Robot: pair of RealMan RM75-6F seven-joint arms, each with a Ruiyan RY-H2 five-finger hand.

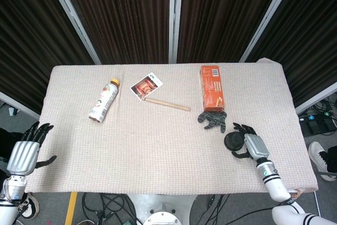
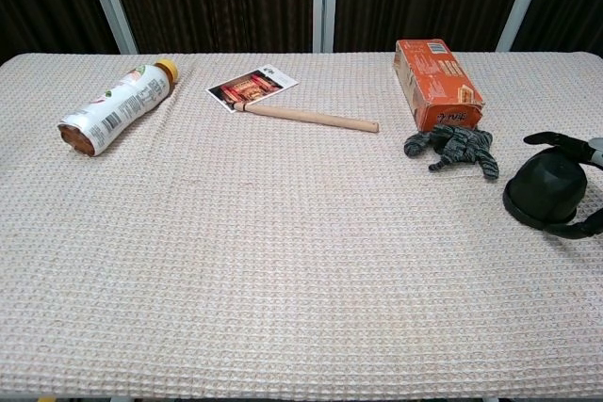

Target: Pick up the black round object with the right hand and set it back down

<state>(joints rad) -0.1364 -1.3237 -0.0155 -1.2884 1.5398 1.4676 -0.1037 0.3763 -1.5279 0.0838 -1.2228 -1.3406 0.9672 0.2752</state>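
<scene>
The black round object [image 1: 233, 140] [image 2: 546, 190] rests on the cloth near the table's right edge, just in front of a dark grey glove [image 1: 213, 119] [image 2: 452, 148]. My right hand [image 1: 251, 144] [image 2: 582, 185] is wrapped around it from the right. Its fingers [image 2: 551, 138] curl over the far side and the thumb hugs the near rim. My left hand [image 1: 23, 154] hangs off the table's front left corner, fingers apart and holding nothing; the chest view does not show it.
An orange box [image 1: 211, 87] [image 2: 436, 82] lies behind the glove. A wooden stick [image 1: 167, 104] [image 2: 311, 119] and a photo card [image 1: 147, 85] [image 2: 252, 88] sit mid-table. A bottle [image 1: 103, 101] [image 2: 117, 107] lies on its side at the left. The woven cloth [image 1: 158, 151] covers the table.
</scene>
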